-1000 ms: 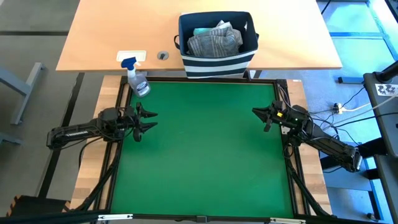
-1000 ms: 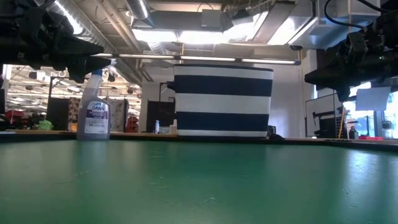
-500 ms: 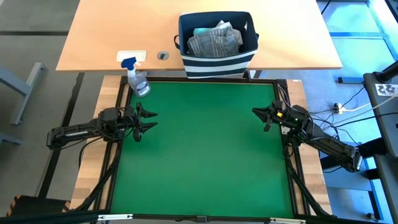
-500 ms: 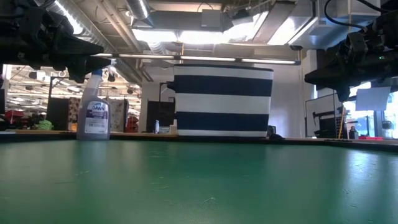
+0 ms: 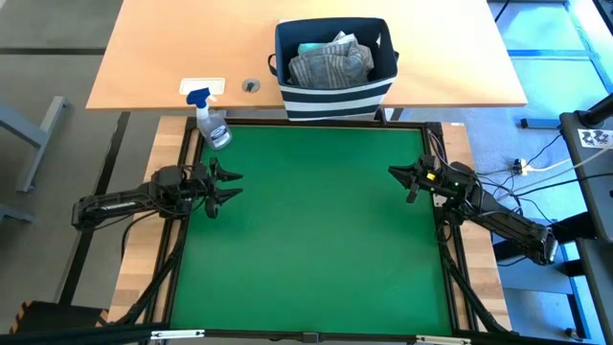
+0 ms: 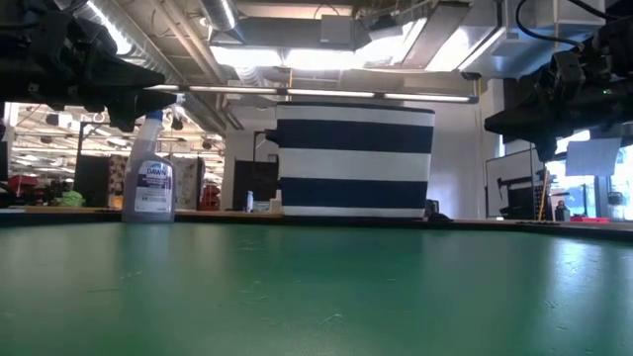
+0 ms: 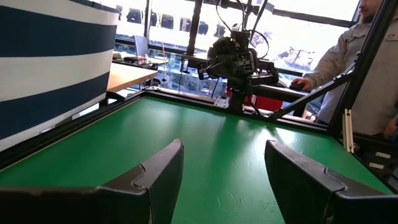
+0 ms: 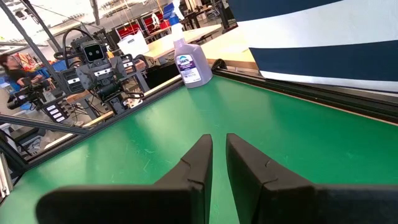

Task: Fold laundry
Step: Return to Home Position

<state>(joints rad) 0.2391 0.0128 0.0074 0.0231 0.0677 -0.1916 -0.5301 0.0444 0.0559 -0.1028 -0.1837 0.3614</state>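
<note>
Left gripper (image 5: 230, 185), right gripper (image 5: 397, 177): mat (image 5: 316, 249) edges

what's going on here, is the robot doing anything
Nothing is being handled right now. The laundry lies in the striped basket on the wooden table beyond the green mat. The left gripper, open, and the right gripper, fingers nearly together, hover empty at the mat's opposite sides. A spray bottle stands near the mat's far left corner.
</note>
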